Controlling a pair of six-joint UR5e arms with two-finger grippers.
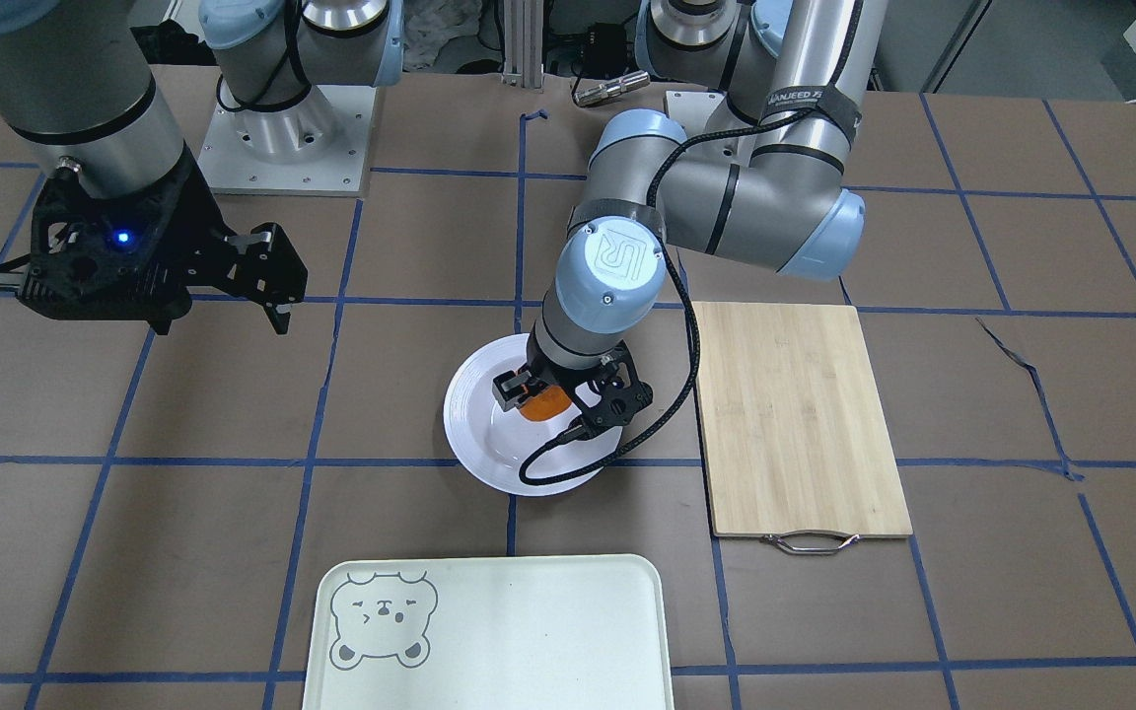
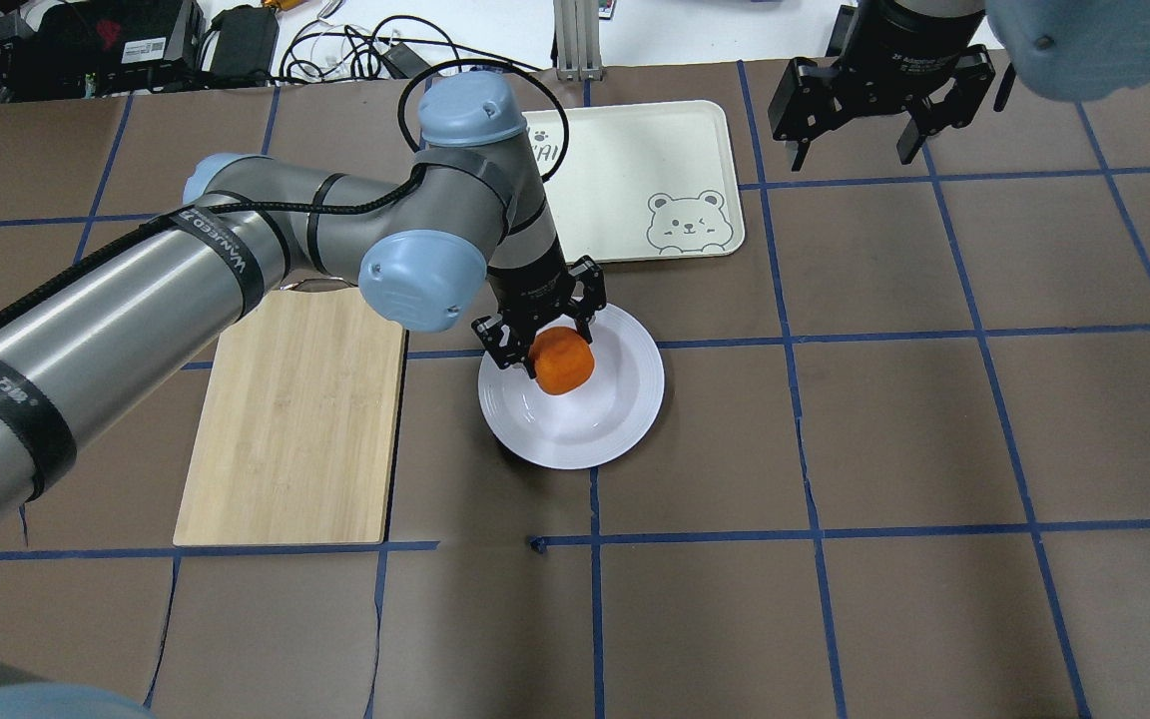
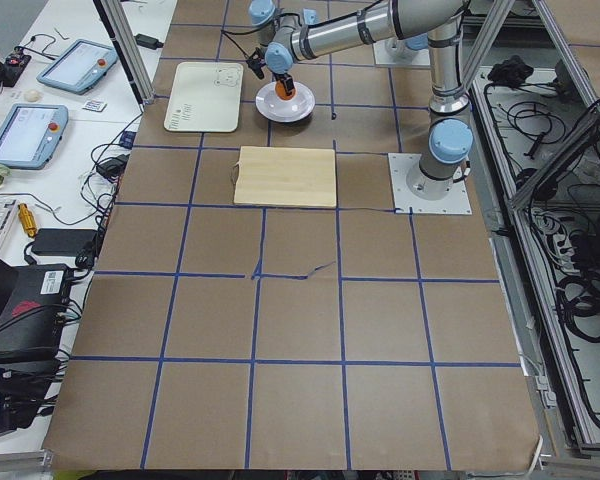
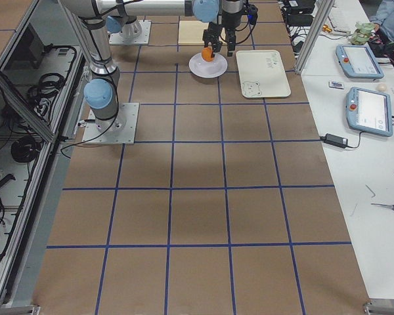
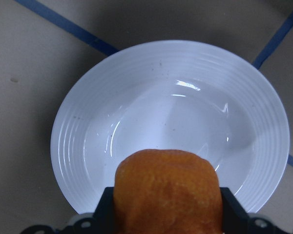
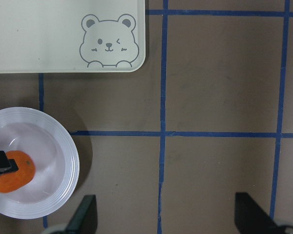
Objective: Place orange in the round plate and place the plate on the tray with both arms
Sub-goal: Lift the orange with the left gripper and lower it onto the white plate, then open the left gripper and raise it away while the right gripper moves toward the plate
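The table [image 2: 934,449] spreads under me, brown with blue tape lines. My left arm [image 2: 136,290] reaches out to its middle. My right arm [image 2: 1084,40] hangs well apart from it, and my right jaws are spread wide and hold nothing, over the table beside the tray's bear corner. The tray [image 2: 635,150] lies just beyond the round plate [image 2: 625,399], near but not touching. The cutting board [image 2: 295,419] lies beside the plate on my left.

The plate sits flat on the table. My left jaws grip the orange [image 2: 562,361] by its sides over the plate's sunken centre, a little toward the board side. The fruit does not touch the plate.

To do this well, I judge I should go down until the orange rests in the hollow. Then I should part the jaws only slightly so it does not roll, and lift straight up, clear of the rim.
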